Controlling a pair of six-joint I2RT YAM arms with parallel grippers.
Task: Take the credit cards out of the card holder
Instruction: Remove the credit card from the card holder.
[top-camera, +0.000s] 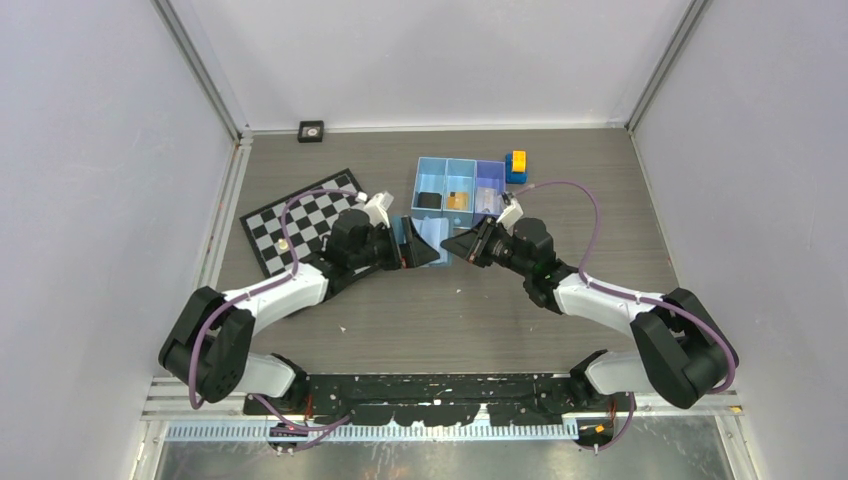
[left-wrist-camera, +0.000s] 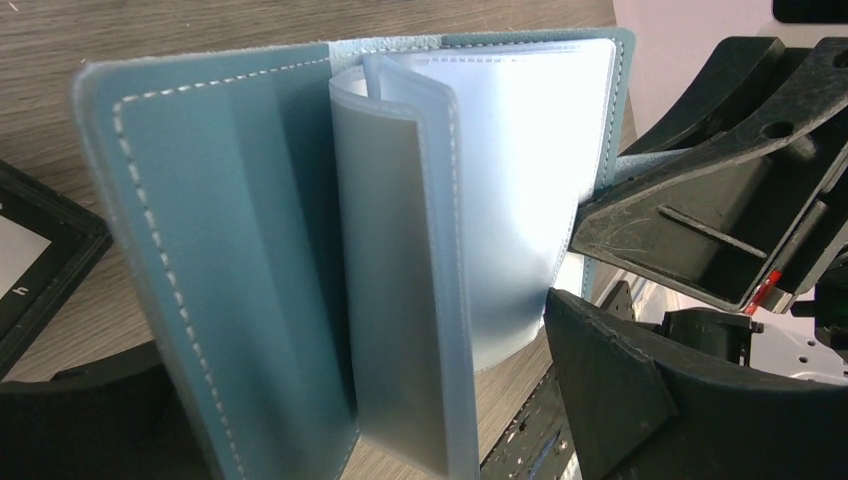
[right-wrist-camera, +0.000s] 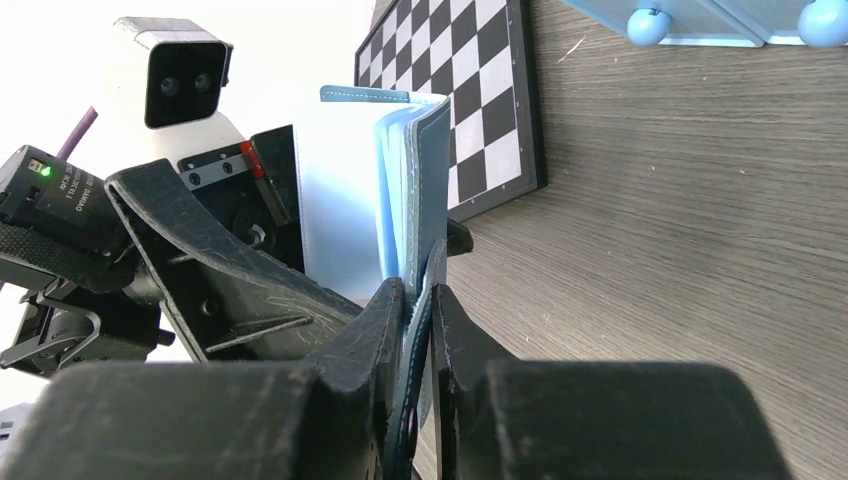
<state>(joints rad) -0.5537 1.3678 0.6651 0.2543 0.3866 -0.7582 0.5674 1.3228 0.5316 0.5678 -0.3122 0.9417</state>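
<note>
Though seemingly open, holder (right-wrist-camera: 430, 180) in hand (right-wrist-camera: 420, 292)

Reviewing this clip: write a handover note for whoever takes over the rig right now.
Left gripper: open, jaws either side of the small blue folding card holder, not clamping it.
Right gripper: shut on the holder's cover edge, holder spread open.
Cards: the clear sleeves look empty; a tan-brown card and a pale card appear to lie in the light-blue three-compartment tray.
Left to do: check every sleeve, then set the holder down.
</note>
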